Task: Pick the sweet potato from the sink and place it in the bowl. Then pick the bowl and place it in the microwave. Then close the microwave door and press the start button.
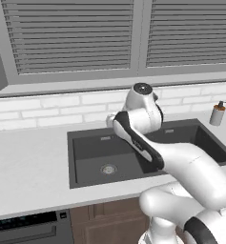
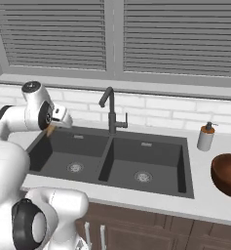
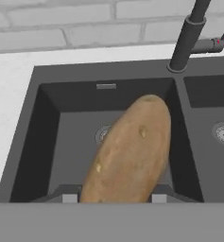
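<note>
End effector (image 3: 114,198), clamped on the sweet potato (image 3: 130,151) above the sink's (image 2: 151,188) left basin, should carry it level toward the bowl (image 2: 228,175) at the tabletop's (image 2: 204,202) right edge.

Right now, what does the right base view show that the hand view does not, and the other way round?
The right base view alone shows the bowl on the counter at the right, the soap bottle and the window blinds. The hand view alone shows most of the sweet potato, between the fingertips of the gripper and lifted above the left basin. Both show the sink, its faucet and the white tile wall.
</note>
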